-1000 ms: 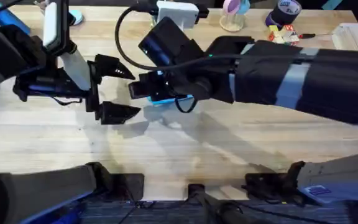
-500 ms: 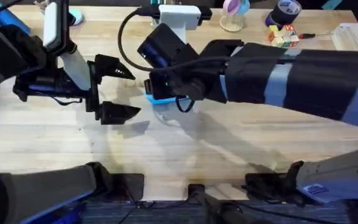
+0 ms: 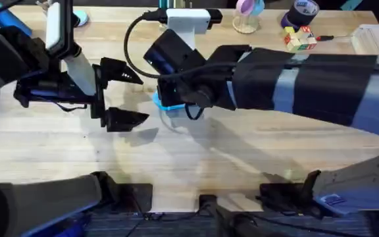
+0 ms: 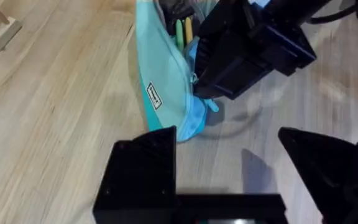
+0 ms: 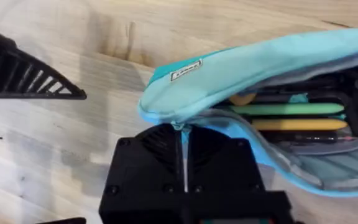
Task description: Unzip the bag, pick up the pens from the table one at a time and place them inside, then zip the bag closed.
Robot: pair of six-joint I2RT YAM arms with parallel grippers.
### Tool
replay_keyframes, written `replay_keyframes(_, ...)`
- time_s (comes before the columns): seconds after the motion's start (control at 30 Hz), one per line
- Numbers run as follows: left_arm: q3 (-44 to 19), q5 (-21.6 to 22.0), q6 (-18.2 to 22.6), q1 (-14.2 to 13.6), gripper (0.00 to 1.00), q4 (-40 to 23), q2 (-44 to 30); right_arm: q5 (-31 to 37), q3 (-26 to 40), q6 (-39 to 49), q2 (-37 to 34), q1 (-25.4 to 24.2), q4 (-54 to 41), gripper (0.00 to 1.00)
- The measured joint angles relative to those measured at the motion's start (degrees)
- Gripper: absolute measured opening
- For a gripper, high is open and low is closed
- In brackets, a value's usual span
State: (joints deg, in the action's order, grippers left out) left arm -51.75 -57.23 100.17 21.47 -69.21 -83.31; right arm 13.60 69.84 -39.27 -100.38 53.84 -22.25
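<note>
The light blue bag (image 5: 272,59) lies on the wooden table (image 3: 255,141) near its middle, its zipper partly open. Inside it lie a green pen (image 5: 284,109) and a yellow pen (image 5: 297,124). My right gripper (image 5: 182,134) reaches across from the right and is shut on the zipper pull at the bag's closed end (image 4: 188,118). From overhead the right gripper (image 3: 170,99) covers most of the bag (image 3: 163,103). My left gripper (image 3: 125,95) stands open just left of the bag, touching nothing.
Along the table's back edge stand a pink-topped holder (image 3: 245,16), a tape roll (image 3: 303,10), a coloured cube (image 3: 298,38) and a white box (image 3: 377,36). Bare wood lies in front of both grippers.
My right gripper has shifted a little to the left, toward the left gripper, taking hold at the bag's end. The left arm has stayed still.
</note>
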Motion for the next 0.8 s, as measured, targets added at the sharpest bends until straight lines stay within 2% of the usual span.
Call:
replay_keyframes(0.27,0.00,0.00,0.02,0.00,0.994,0.00,0.00,0.14,0.00,2.63,0.25,0.00,-0.06,0.032)
replay_keyframes(0.6,0.00,0.00,0.02,0.00,0.993,0.00,0.00,-0.28,0.02,8.04,8.30,0.11,-0.56,0.031)
replay_keyframes(0.8,0.00,0.00,0.02,0.00,0.993,0.30,0.00,-0.39,0.02,8.44,8.76,0.11,-0.87,0.031)
